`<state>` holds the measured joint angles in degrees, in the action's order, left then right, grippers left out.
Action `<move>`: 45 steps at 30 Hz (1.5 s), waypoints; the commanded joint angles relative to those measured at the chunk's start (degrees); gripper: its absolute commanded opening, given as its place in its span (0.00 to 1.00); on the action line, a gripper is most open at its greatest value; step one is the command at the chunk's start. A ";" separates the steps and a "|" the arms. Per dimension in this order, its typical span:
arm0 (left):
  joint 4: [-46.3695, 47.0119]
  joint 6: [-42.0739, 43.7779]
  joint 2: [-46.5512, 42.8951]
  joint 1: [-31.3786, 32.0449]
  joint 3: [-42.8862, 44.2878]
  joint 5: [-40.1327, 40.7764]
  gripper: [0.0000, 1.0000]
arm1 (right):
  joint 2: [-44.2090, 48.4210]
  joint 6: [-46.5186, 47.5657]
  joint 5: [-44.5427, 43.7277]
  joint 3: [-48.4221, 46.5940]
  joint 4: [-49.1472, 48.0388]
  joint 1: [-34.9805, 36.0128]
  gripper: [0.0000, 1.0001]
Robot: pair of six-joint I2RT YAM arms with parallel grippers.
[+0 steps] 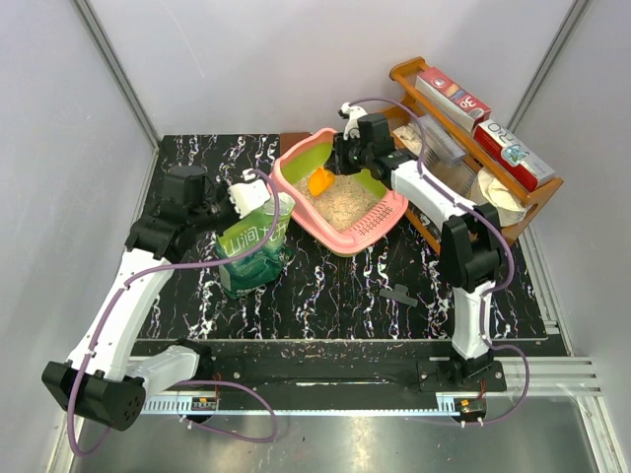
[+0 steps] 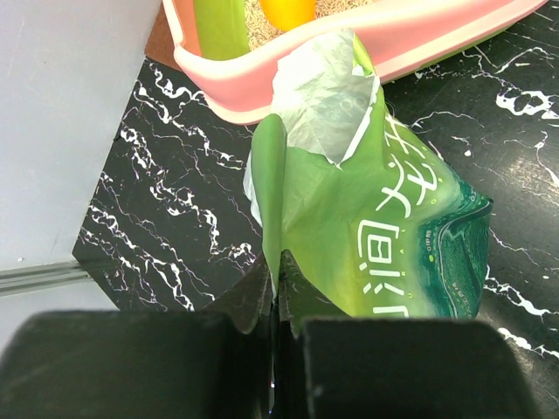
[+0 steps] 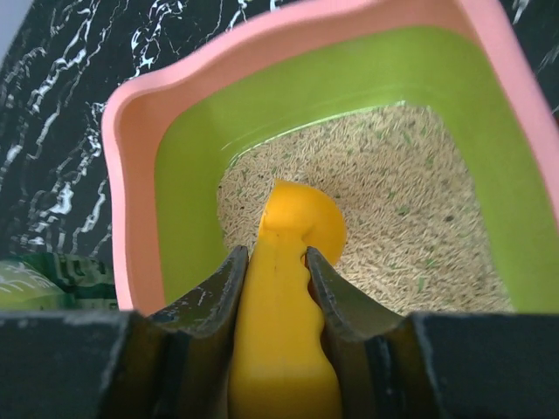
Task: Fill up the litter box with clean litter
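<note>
The right gripper (image 3: pixel 275 262) clamped the scoop (image 3: pixel 293 227) above the litter (image 3: pixel 410 201) in the litter box (image 3: pixel 131 175); the left gripper (image 2: pixel 272 271) pinched the bag's (image 2: pixel 393 227) thin edge, which might slip and topple it.

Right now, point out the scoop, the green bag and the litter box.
scoop (image 3: pixel 281 349): right wrist view, its handle.
green bag (image 2: pixel 349 218): left wrist view, its printed side.
litter box (image 1: pixel 378 223): top view, its slotted pink lip.

Black marbled table (image 1: pixel 325 296) bears litter box (image 1: pixel 373 223), green bag (image 1: pixel 251 261).
</note>
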<state>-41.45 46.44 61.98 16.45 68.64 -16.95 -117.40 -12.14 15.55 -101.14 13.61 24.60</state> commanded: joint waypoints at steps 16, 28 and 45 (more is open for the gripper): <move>6.38 -1.43 -3.17 -0.10 -1.76 -0.80 0.02 | 15.19 10.81 34.98 -13.56 13.11 0.62 0.00; 5.42 -2.40 -3.97 -0.10 -0.79 -1.51 0.02 | 6.32 22.33 37.80 -19.70 23.13 5.72 0.00; 7.35 -6.35 -13.19 0.87 -5.26 -9.24 0.02 | -1.88 4.96 12.61 -33.70 44.32 16.70 0.00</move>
<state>-42.04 42.50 54.17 16.82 64.60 -21.39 -124.42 8.27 41.08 -141.88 56.75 39.64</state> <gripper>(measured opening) 0.030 0.338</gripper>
